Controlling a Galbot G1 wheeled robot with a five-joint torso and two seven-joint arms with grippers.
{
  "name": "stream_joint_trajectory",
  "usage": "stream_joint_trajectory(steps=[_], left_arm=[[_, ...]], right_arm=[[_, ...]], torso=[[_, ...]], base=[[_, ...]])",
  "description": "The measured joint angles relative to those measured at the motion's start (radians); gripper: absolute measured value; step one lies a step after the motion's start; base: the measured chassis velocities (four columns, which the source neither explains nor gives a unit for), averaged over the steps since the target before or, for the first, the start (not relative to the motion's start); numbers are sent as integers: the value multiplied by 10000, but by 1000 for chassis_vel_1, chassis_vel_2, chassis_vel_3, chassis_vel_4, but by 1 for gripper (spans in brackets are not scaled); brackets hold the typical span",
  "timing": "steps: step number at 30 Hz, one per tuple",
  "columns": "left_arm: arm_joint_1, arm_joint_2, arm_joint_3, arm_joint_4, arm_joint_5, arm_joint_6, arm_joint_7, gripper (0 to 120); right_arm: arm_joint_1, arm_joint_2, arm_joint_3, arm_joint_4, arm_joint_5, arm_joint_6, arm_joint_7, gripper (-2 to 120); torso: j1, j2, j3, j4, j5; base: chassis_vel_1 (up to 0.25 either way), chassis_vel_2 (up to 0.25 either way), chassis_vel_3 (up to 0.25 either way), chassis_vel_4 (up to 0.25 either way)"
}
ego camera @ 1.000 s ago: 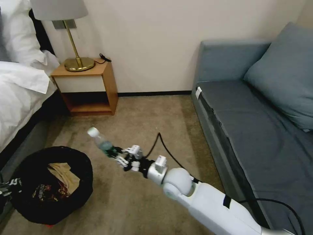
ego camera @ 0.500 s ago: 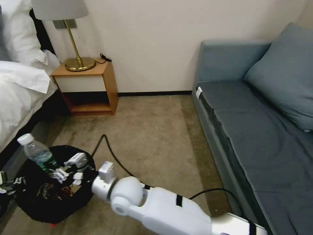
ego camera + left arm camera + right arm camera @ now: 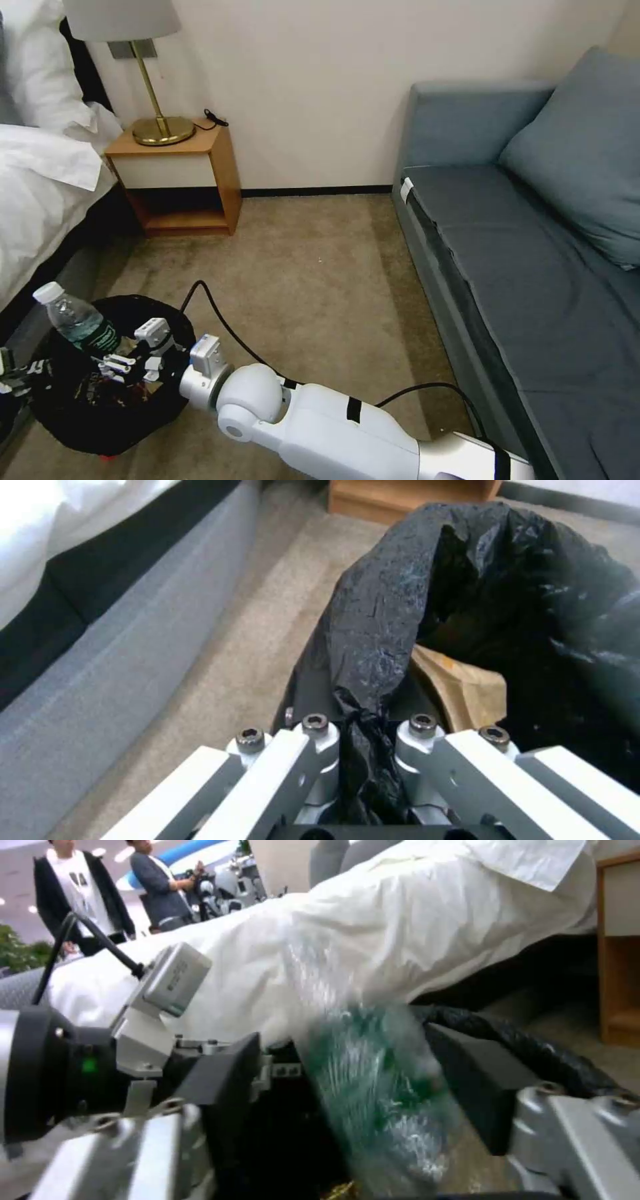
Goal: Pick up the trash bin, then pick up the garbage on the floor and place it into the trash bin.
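Since the frame half a second earlier, the right gripper [image 3: 110, 365] has sunk slightly and the clear bottle [image 3: 79, 321] now tilts lower over the trash bin [image 3: 177, 333]. Right jaws stand apart in the right wrist view, each just beside the bottle's [image 3: 373, 1090] green-labelled body, though contact cannot be told. Bottle base sits within the bin's mouth, white cap pointing up toward the bed [image 3: 40, 193]. Left gripper [image 3: 373, 760], at the head view's left edge, has its jaws narrowed onto a pinched fold of the bin's black liner [image 3: 380, 630]; a crumpled tan paper bag [image 3: 460, 690] lies inside. Bin sits over the carpet [image 3: 307, 260] beside the bed. Farther back stand a nightstand [image 3: 183, 177] with a brass lamp [image 3: 150, 87], and a grey-blue sofa [image 3: 533, 233] at right.
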Motion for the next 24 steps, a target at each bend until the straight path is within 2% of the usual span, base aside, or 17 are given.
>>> stream_joint_trajectory(steps=[1,4,8,16,19,24], left_arm=[[7,-4,0,0,-3,1,-2,6],[7,-6,0,0,-7,1,-2,6],[-7,-20,-2,0,-66,1,-28,6],[-42,-67,77,160,-195,-18,-90,6],[-190,-42,178,347,-855,-102,-408,6],[-301,-25,328,689,-1424,-270,-639,6]], right_arm=[[-7,-44,0,34,-79,-1,-1,75],[-32,-97,0,100,-131,-14,-2,82],[-110,-206,86,184,-363,-33,5,98],[-429,-694,576,602,-1613,40,66,100],[-758,-1144,1155,1040,-2368,85,129,100],[-1550,-1803,2166,1776,-2915,87,146,100]], torso=[[0,0,0,1,0],[0,0,0,0,0],[0,0,0,0,1],[0,0,0,2,2],[-1,0,0,2,2],[0,0,-1,-1,4]], base=[[0,0,0,0],[0,0,0,0],[0,0,0,0],[0,0,0,0],[0,0,0,0],[0,0,0,0]])
